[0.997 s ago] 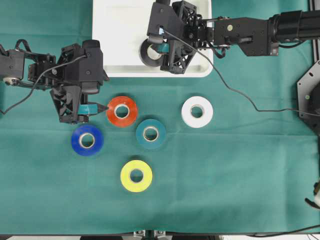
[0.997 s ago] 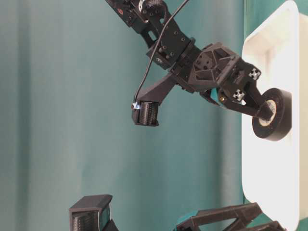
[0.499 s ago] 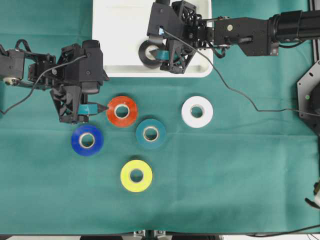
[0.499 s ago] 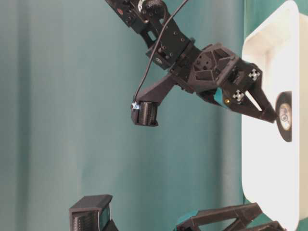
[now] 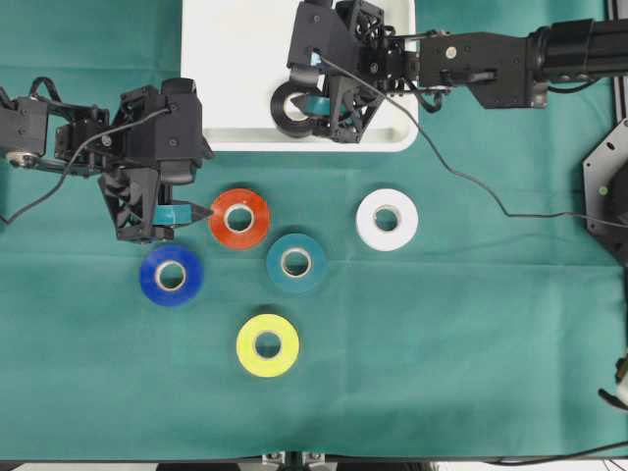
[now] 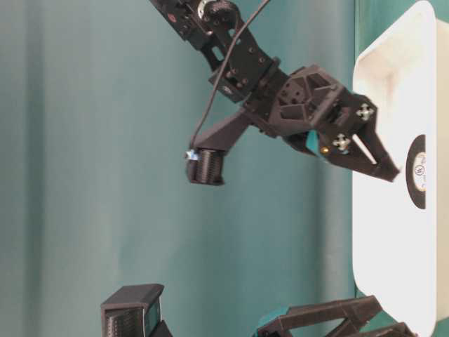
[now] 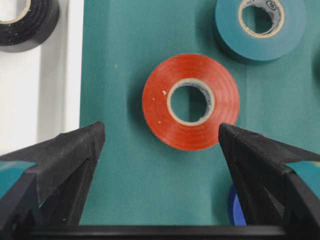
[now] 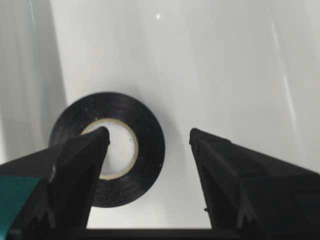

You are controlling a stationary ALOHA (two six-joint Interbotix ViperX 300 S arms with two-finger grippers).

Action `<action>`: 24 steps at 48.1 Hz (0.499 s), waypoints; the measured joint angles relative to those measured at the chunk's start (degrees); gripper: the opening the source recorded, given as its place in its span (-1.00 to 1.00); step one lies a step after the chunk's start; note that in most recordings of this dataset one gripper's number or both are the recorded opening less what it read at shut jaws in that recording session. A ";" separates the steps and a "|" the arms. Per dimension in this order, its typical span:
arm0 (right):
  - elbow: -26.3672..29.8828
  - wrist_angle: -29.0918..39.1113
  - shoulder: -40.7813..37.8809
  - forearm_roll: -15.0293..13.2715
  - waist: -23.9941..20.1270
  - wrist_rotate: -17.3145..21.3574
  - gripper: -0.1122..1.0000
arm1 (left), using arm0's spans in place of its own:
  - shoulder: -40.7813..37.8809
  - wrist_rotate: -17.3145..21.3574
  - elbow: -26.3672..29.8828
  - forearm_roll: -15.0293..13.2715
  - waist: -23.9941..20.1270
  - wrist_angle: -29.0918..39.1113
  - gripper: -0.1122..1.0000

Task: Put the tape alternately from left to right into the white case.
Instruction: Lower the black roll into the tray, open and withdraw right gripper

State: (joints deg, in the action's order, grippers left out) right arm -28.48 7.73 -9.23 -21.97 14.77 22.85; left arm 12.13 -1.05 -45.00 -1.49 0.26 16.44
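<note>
With the black tape (image 5: 291, 108) lying flat in the white case (image 5: 235, 59), jaws of the right gripper (image 8: 147, 145) parted above it, holding nothing. Left gripper (image 7: 160, 150) spread wide, empty, beside the red-orange tape (image 7: 190, 101). Risk: snagging the roll's core on withdrawal.

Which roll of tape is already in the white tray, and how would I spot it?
Look at the white case at the top of the green cloth. Near its front rim, under the right gripper, lies the black roll, flat. It is the only roll in the tray; the five coloured and white ones lie on the cloth.
</note>
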 measured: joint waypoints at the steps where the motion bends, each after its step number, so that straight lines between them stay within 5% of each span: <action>1: 0.00 0.00 0.35 0.00 -0.09 0.00 0.51 | 0.00 0.00 0.09 0.00 0.00 0.00 0.21; 24: -5.89 -0.09 9.49 0.00 -7.47 0.26 0.51 | 0.00 0.00 0.00 0.00 0.00 0.00 0.22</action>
State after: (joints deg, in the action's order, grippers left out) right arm -34.37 7.65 0.26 -21.97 7.29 23.12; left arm 12.13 -1.05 -45.00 -1.49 0.26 16.44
